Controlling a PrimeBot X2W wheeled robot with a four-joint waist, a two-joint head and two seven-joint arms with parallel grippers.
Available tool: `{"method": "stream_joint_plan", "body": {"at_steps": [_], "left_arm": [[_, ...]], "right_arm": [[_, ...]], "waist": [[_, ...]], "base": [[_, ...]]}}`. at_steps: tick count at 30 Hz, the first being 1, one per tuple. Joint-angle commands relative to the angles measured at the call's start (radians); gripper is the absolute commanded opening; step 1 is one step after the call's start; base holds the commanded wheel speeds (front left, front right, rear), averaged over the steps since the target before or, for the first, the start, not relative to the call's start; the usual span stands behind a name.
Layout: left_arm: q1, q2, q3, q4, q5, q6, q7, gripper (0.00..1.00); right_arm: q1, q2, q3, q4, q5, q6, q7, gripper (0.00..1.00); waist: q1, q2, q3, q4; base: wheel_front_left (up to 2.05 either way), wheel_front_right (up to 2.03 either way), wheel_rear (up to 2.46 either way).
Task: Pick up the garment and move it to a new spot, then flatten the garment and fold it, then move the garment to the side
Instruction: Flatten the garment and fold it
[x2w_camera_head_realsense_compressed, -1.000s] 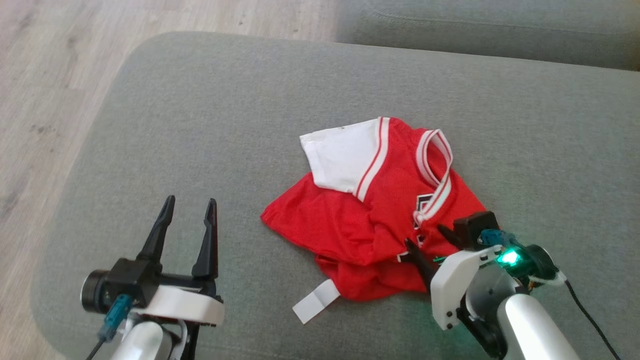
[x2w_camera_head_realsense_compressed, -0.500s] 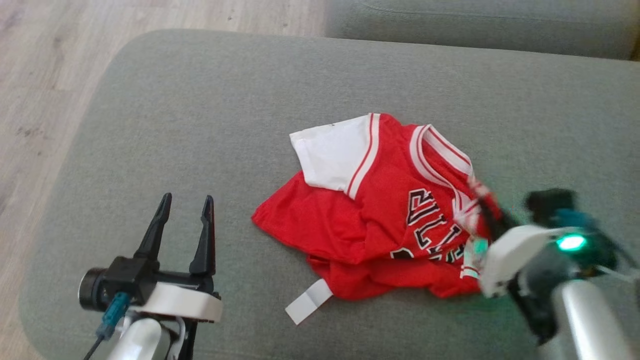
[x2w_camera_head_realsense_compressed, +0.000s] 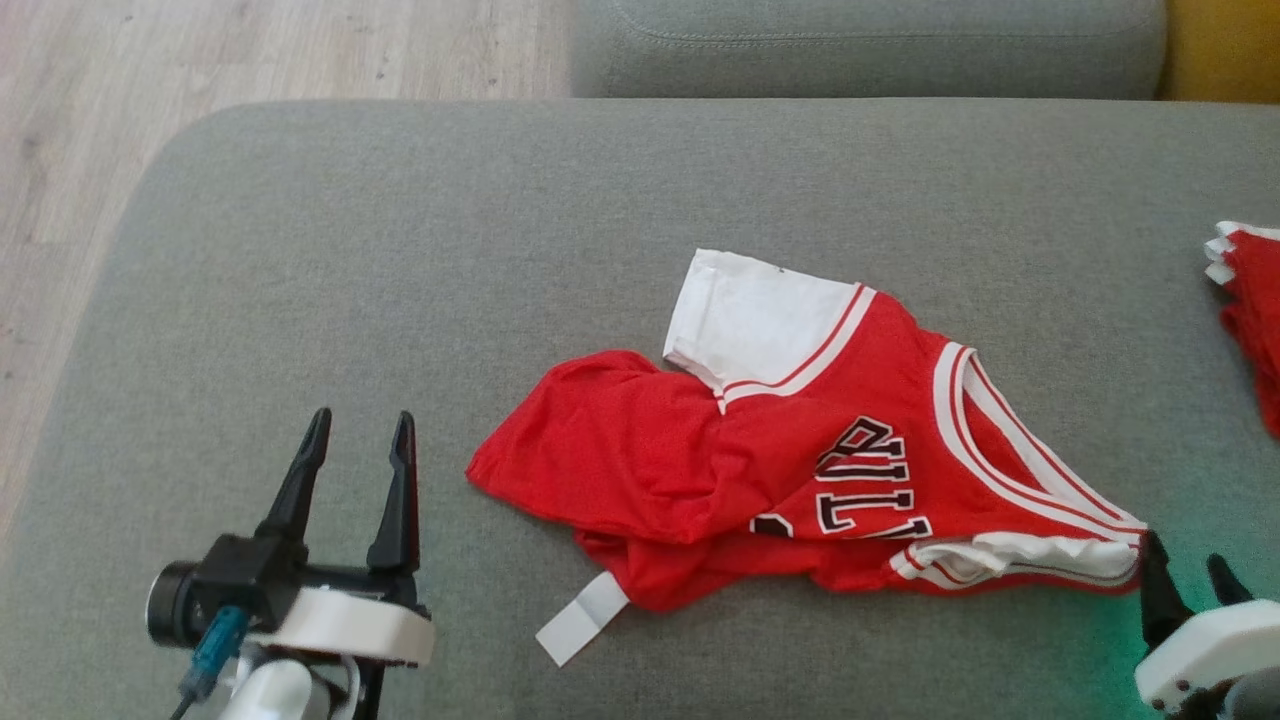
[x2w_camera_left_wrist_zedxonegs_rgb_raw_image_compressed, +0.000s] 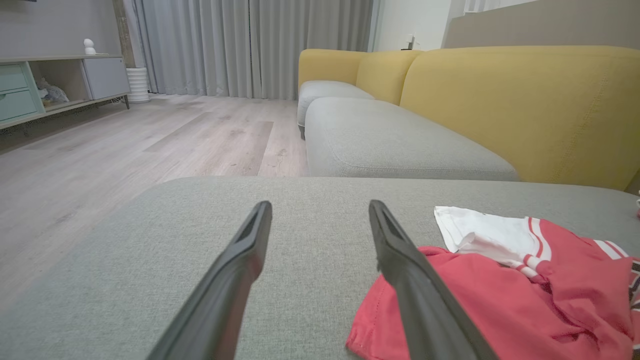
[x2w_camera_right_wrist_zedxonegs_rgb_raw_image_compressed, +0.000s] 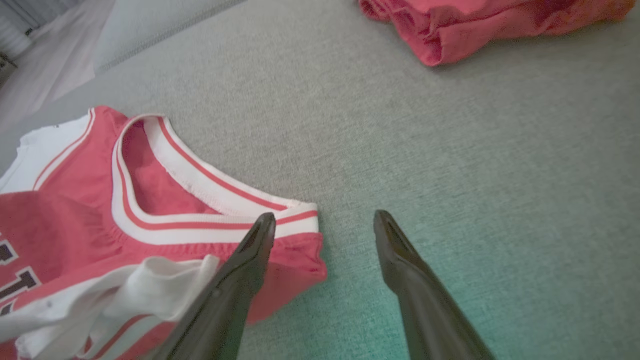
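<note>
At the near edge of the grey upholstered seat cushion both hands stand apart and empty: the left gripper by the near-left corner, the right gripper near-right, one finger over the shoulder corner of the red-and-white mesh basketball jersey. The jersey lies mid-cushion, its lower half bunched under. At the cushion's far-right edge sits another crumpled red cloth. A hasty re-grip could pinch both layers and lock creases in. A second ago the right gripper was over the jersey's front; since then the collar side has been drawn rightward and released.
</note>
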Motion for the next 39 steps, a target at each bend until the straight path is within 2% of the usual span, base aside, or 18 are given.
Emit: {"method": "stream_joint_plan", "body": {"at_steps": [1,5,10,14,19,39], "left_arm": [[-0.025,0.029,0.041,-0.033,-0.002,0.011,-0.002,1.0],[-0.013,0.037,0.046,-0.039,-0.006,0.02,0.0,1.0],[0.005,0.045,0.052,-0.046,-0.011,0.033,0.01,1.0],[0.012,0.052,0.051,-0.05,-0.012,0.039,0.02,1.0],[0.018,0.059,0.049,-0.052,-0.014,0.046,0.032,1.0],[0.042,0.075,0.043,-0.074,-0.023,0.069,0.06,1.0]], "right_arm": [[-0.009,-0.011,0.017,-0.03,0.013,-0.002,-0.029,1.0],[-0.022,-0.011,0.061,-0.101,0.005,-0.002,-0.164,1.0],[-0.042,-0.011,0.192,-0.226,-0.069,-0.002,-0.263,1.0],[-0.041,-0.011,0.295,-0.313,-0.113,-0.002,-0.257,1.0],[-0.013,-0.011,0.359,-0.382,-0.111,-0.002,-0.229,1.0],[0.046,-0.011,0.384,-0.426,-0.079,-0.002,-0.199,1.0]], "waist": [[0.0001,0.0,-0.004,-0.004],[0.0001,0.0,-0.01,-0.017],[0.0001,0.0,-0.021,-0.032],[0.0001,0.0,-0.026,-0.038],[0.0001,0.0,-0.037,-0.043],[0.0001,0.0,-0.054,-0.065]], "base": [[0.0,0.0,0.0],[0.0,0.0,0.0],[0.0,0.0,0.0],[0.0,0.0,0.0],[0.0,0.0,0.0],[0.0,0.0,0.0]]}}
